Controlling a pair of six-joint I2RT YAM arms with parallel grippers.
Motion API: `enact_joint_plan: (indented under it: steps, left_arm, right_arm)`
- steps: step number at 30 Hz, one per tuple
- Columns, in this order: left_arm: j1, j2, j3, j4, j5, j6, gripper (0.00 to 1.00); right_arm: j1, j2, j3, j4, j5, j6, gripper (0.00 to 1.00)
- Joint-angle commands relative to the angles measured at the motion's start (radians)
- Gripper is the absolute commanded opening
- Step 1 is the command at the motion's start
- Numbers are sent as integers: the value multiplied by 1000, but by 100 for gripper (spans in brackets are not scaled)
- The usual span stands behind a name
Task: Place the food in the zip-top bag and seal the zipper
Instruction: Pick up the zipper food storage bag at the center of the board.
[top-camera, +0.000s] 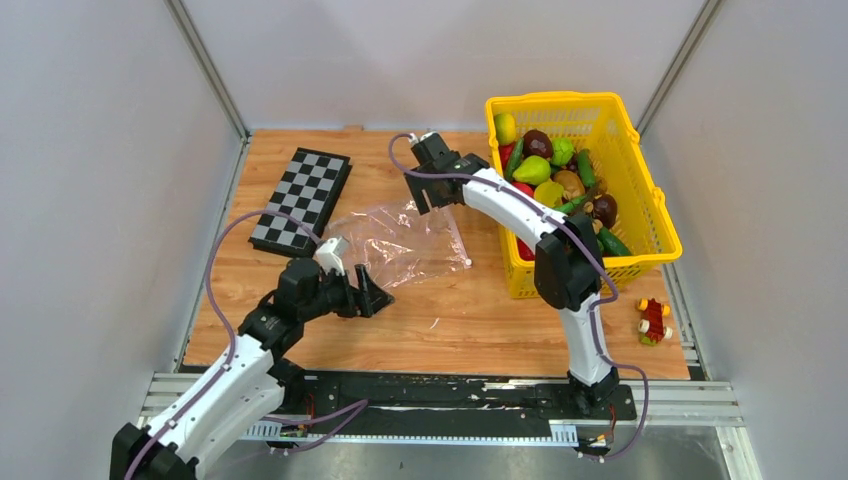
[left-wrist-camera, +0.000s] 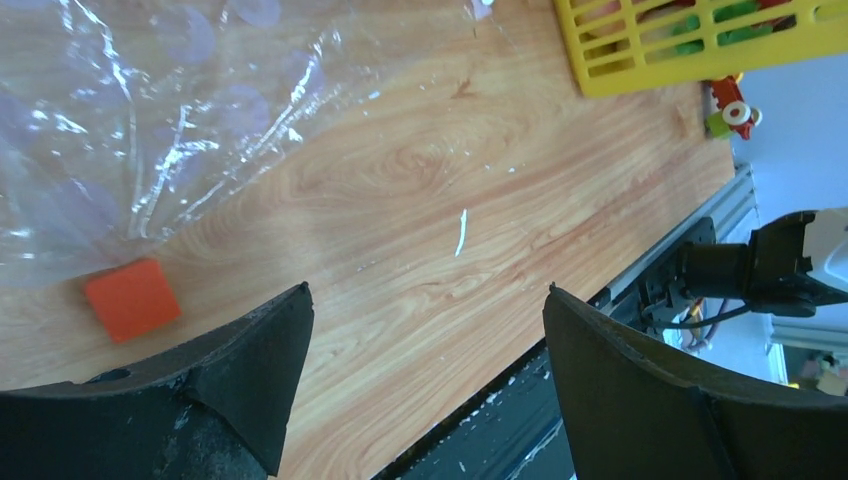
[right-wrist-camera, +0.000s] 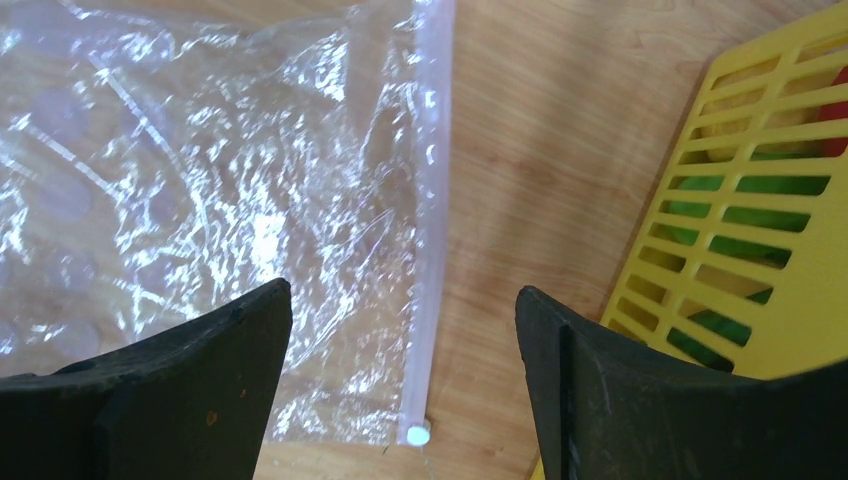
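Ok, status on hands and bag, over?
Left hand, right hand open, empty. Clear crinkly plastic zip-top bag flat, no food inside. Glossy plastic toy fruit in yellow mesh basket. Small orange block at bag edge.

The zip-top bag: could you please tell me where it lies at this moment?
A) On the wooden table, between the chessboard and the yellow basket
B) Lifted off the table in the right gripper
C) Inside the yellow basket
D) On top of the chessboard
A: in the top view the zip-top bag lies crumpled on the wooden table, with the chessboard to its left and the yellow basket to its right.
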Motion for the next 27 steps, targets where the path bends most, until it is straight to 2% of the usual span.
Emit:
enact_joint_plan:
  steps: [1,5,9,11,14,21,27]
  left_arm:
    - [-73,74,-10,132,-39,-44,91]
    - [-132,170,-10,143,-146,-16,91]
    - [-142,205,-47,127,-262,-14,90]
    - [-142,194,-85,129,-316,-29,89]
    - [-141,153,-139,132,-399,-71,89]
    - [-141,75,-179,14,-570,-135,88]
    - [-142,-23,-154,-94,-688,-177,89]
  right_arm:
    - [-24,62,77,9,-13,24,83]
    - [-37,107,82,41,-24,17,81]
    - [-45,140,74,84,-53,20,76]
    - [-49,152,77,84,-89,20,68]
    - [-51,136,31,122,-126,16,63]
    - [-54,123,-20,136,-171,1,61]
    - [-55,72,-62,144,-191,-1,40]
